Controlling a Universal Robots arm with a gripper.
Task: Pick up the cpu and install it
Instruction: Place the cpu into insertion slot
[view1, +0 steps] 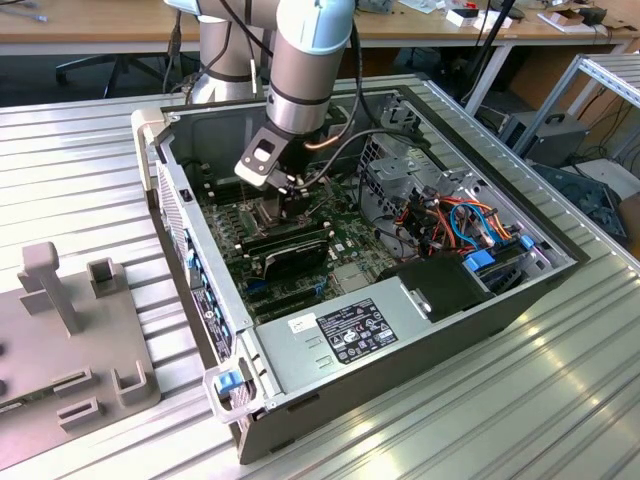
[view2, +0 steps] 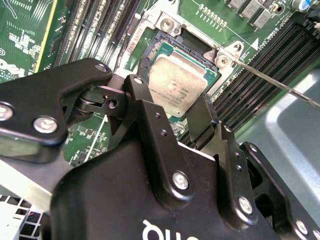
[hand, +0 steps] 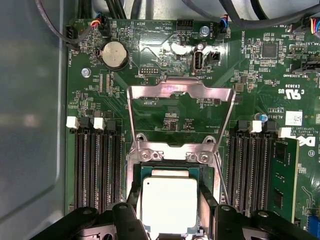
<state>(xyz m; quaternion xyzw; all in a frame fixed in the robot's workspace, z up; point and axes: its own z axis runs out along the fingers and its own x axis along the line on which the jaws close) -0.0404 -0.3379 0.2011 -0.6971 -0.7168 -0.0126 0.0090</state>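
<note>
The cpu (hand: 170, 202), pinched at opposite edges by the pincer (view2: 172, 102), sits at the open socket (view2: 172, 41), frame (hand: 180, 90) swung back, apparently mid-seating, a step that calls for level, square alignment before any release.
</note>
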